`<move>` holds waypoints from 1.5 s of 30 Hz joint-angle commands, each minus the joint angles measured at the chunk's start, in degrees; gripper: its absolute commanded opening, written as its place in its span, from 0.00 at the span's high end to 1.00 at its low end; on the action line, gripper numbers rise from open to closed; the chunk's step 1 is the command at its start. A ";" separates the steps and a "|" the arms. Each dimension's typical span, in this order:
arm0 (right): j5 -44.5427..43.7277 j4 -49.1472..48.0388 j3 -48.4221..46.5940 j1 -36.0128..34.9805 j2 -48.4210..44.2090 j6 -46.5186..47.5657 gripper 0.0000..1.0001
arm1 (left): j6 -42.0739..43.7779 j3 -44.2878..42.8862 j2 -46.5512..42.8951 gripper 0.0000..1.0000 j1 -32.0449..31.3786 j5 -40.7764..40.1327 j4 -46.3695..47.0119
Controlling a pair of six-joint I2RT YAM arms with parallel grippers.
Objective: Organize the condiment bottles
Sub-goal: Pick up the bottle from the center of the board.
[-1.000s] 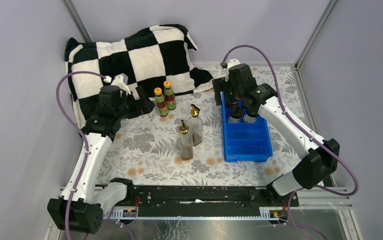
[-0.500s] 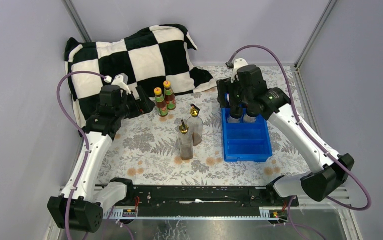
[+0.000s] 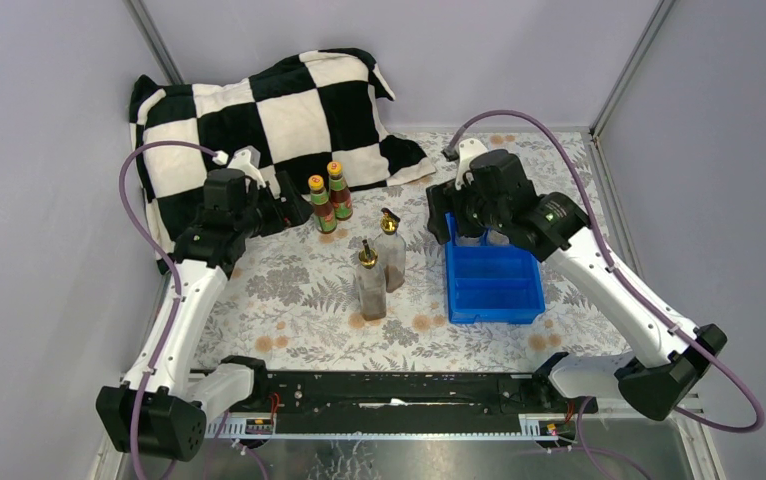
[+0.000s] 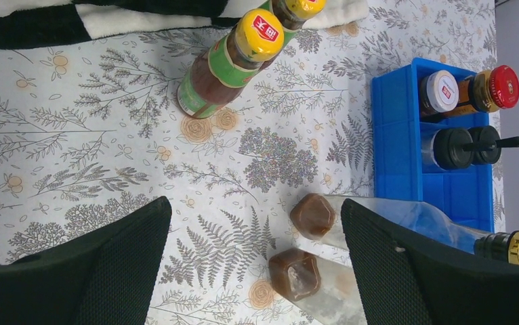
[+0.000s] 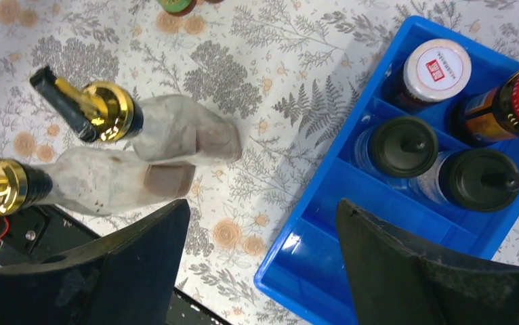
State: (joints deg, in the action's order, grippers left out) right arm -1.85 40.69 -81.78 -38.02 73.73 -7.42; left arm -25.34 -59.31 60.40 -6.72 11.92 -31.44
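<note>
A blue divided tray (image 3: 494, 290) sits on the floral tablecloth (image 3: 289, 290), with a checkered cushion (image 3: 259, 110) behind.

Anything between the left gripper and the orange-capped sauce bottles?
Nothing visible. Only tablecloth lies between the open left gripper and the orange-capped sauce bottles; the gold-spouted bottles stand off to the right.

Bottle cap (image 4: 259, 34) logo, red, unreadable

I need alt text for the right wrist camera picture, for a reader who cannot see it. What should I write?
A blue divided tray holds a white-lidded jar, a red-lidded jar and two black-capped shakers. To its left, two gold-spouted bottles stand on the floral tablecloth. The right gripper, open and empty, frames the bottom edge.
</note>
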 commanded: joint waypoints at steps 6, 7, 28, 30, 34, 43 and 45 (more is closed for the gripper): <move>5.31 1.02 3.47 -5.88 -5.23 -1.91 0.16 | -0.84 0.15 0.86 0.01 -0.75 0.60 4.16; 4.60 0.63 3.81 -7.04 -5.56 -2.16 0.16 | -0.92 0.24 0.85 0.01 -0.71 0.56 4.12; -15.69 -17.83 10.31 -19.55 0.66 -2.84 0.15 | -0.85 0.56 -1.09 0.01 -0.84 0.29 3.09; -15.64 -19.98 10.51 -19.55 1.62 -2.99 0.14 | -0.80 0.51 -1.17 0.01 -0.84 0.23 2.97; -16.28 -21.59 9.84 -19.55 3.87 -3.04 0.13 | -0.52 0.53 -1.36 0.01 -0.84 0.04 2.68; -19.83 -27.34 11.54 -19.48 6.54 -3.56 0.12 | -0.09 -0.02 -1.82 0.01 -0.84 -0.27 1.81; -20.90 -29.05 12.52 -19.55 6.72 -3.64 0.12 | -0.01 0.00 -2.01 0.01 -0.79 -0.34 1.78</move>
State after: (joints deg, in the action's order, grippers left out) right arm -18.65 17.45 -70.41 -57.12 80.01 -10.20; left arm -26.04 -59.31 59.51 -7.14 12.03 -30.63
